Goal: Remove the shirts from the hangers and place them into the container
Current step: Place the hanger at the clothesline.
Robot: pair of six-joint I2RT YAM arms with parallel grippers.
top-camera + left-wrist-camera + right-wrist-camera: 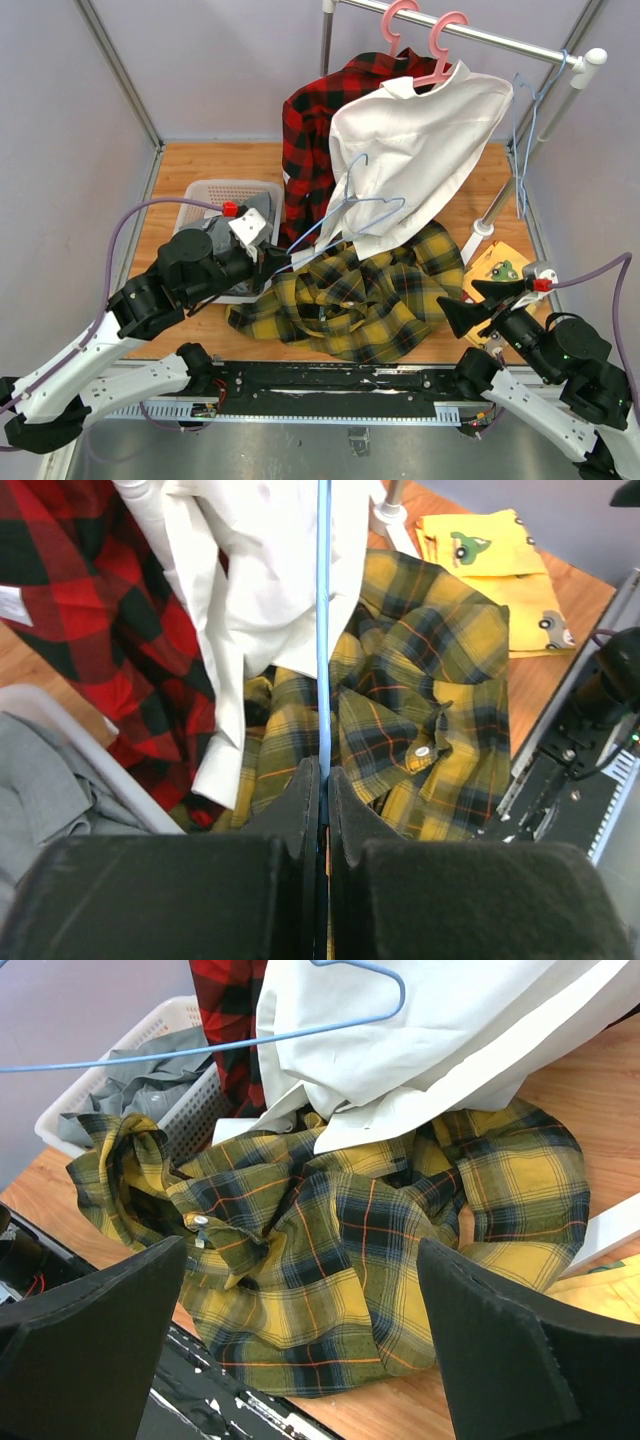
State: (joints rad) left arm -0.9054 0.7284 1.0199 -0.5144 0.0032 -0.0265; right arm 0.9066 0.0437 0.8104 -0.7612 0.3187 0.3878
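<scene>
Wooden counter [200, 165] boards run under a metal rail [500, 40], with pale walls around. We find little writing. A white tag [10, 605] on the red-and-black plaid shirt [310, 130] is too small to read, and the flat yellow cloth [500, 265] bears only small printed cars.

Our left tool [323, 770] is clenched on the thin wire of a light-blue hanger [350, 205], which stands bare in front of the white shirt [415, 150]. Just to that tool's right, the yellow-and-green plaid shirt [360, 295] lies crumpled on the counter. Our right tool [462, 298] hangs released, jaws wide, just beside that shirt's right edge and gripping nothing.

We see the red and white shirts hanging on pink hangers [440, 50] from the rail. The grey shirt [50, 780] lies in the white mesh basket [205, 190], just behind the left tool.
</scene>
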